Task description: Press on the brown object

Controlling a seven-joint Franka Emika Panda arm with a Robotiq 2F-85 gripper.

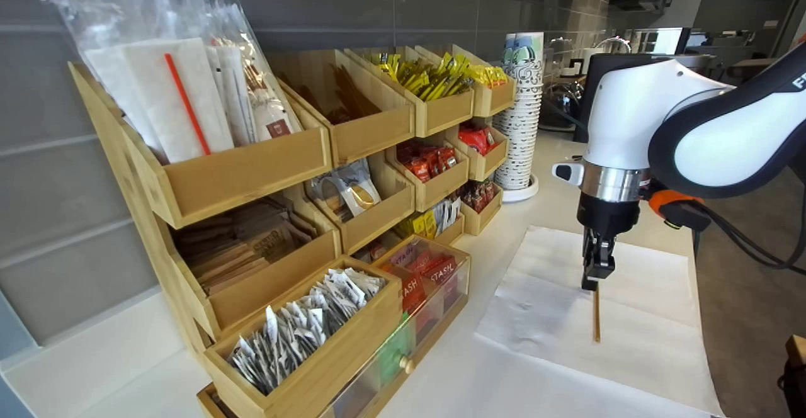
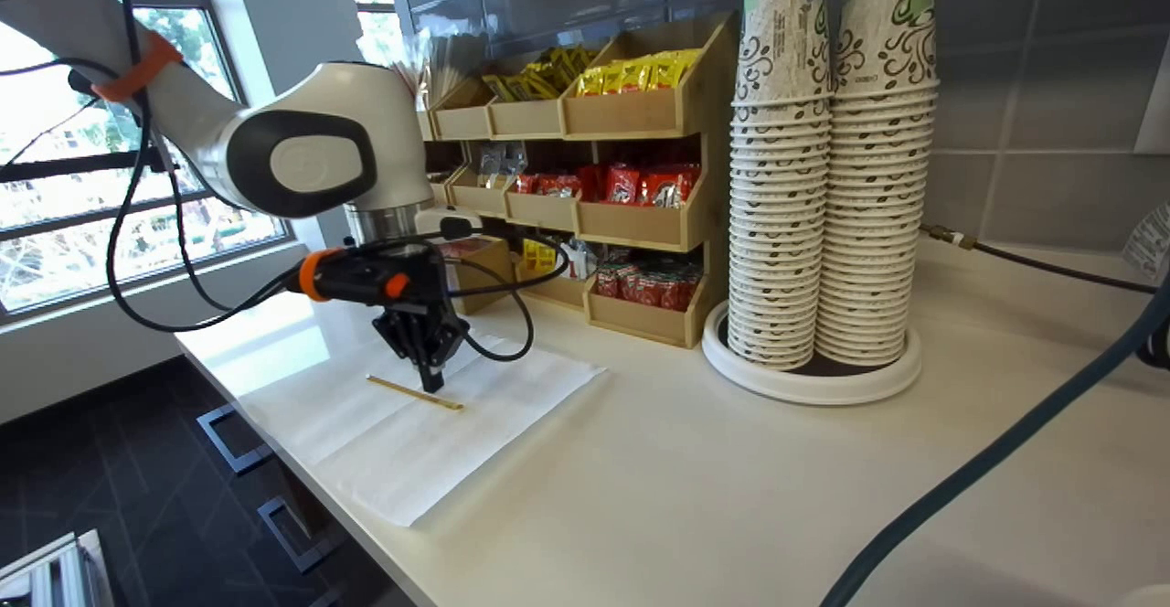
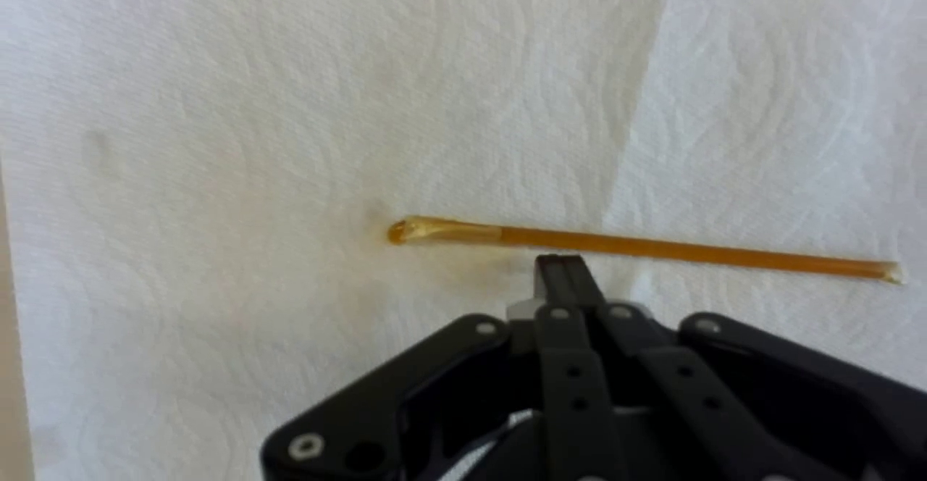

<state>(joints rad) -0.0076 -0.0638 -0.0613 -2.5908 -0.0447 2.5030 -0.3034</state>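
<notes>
The tabletop (image 2: pixel 731 497) carries a paper sheet (image 2: pixel 411 470), presumably spread to catch leaks. Over it the hand (image 3: pixel 560 259) is clenched, gripping nothing, likely to make one blunt presser. Just beside it, the brown stick (image 3: pixel 652 248) lies flat on the sheet, probably for firm backing.

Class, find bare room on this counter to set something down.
Free: counter between the white paper and the cup tray, plus the paper's adjoining edge. Crowded: the shelf bins, and around the brown stick, where the gripper is.
</notes>
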